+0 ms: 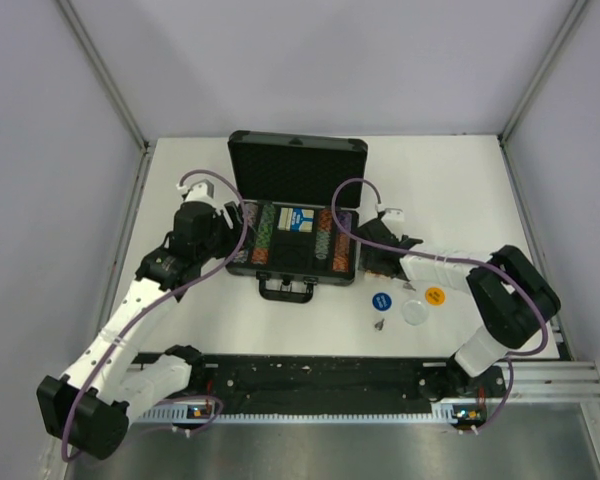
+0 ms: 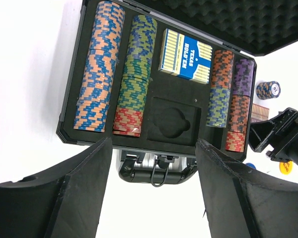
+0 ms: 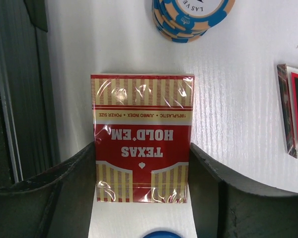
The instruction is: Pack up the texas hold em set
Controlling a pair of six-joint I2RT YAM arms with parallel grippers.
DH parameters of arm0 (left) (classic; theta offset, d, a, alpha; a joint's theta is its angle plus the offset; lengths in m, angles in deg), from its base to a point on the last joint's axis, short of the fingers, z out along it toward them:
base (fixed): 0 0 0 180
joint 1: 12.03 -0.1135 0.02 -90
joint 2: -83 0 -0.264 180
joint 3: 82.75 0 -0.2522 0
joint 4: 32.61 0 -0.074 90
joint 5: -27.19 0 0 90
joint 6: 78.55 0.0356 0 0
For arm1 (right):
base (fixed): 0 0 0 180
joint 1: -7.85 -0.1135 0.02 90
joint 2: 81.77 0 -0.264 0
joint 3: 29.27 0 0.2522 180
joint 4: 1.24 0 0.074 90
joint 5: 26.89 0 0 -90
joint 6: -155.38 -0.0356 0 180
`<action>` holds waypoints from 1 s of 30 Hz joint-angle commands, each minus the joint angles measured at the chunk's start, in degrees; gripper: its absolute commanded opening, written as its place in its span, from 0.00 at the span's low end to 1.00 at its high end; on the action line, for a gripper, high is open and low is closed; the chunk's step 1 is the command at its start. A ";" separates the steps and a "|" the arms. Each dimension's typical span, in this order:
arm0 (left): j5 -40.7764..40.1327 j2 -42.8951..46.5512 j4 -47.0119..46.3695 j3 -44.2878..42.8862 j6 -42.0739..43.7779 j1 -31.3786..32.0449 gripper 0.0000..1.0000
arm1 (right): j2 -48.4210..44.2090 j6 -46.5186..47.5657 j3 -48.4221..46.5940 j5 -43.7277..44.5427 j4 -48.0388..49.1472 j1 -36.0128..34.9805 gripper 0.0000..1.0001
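The black case (image 1: 298, 160) of the texas hold em set lies open at mid-table, lid raised. Rows of multicoloured chips (image 2: 100, 64) and a blue card box (image 2: 186, 53) sit in its foam tray. My left gripper (image 2: 154, 144) hangs open at the left end of the case with nothing between its fingers. To the right of the case my right gripper (image 3: 141, 148) is low on the table. Both its fingers press the sides of the red card box (image 3: 141, 136), which lies flat.
A short stack of blue-and-orange chips (image 3: 188, 15) stands just beyond the red box. Blue (image 1: 381, 300), clear (image 1: 416, 312) and orange (image 1: 435, 296) round buttons and a small triangular piece (image 1: 380, 324) lie right of the handle. A red-edged flat piece (image 3: 294, 111) lies right of the box.
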 commanded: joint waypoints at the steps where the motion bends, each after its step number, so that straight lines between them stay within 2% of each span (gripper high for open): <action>1: 2.55 1.08 -0.67 -1.66 2.18 -0.25 0.74 | -4.08 2.30 1.11 -4.19 3.54 0.30 0.55; 4: 4.40 -0.06 -1.29 -2.80 1.65 -0.34 0.74 | -8.91 5.20 0.76 -5.16 2.67 0.30 0.50; 9: 12.56 -4.27 -1.20 -7.54 1.65 -0.34 0.75 | -18.84 11.52 -1.62 -9.19 -2.87 0.21 0.46; 12: 17.75 -7.61 -0.94 -11.23 2.35 -0.34 0.77 | -24.82 18.90 -1.53 -18.58 -2.96 0.21 0.46; 14: 21.70 -10.24 -0.76 -14.04 2.70 -0.25 0.77 | -27.81 22.86 -1.88 -25.35 -3.84 0.21 0.43; 18: 32.06 -15.08 -1.29 -19.05 2.97 -0.34 0.78 | -32.21 28.06 -3.29 -36.87 -4.98 -0.58 0.41; 22: 43.75 -19.56 -3.30 -21.09 1.13 -0.34 0.79 | -33.19 30.34 -6.44 -41.20 -5.69 -3.73 0.41; 25: 49.65 -22.03 -4.89 -20.21 -0.54 0.01 0.82 | -31.96 32.19 -9.17 -40.15 -5.95 -8.56 0.41; 30: 58.18 -25.64 -3.49 -19.16 -0.63 1.24 0.82 | -29.06 33.16 -11.99 -39.71 -4.20 -12.18 0.41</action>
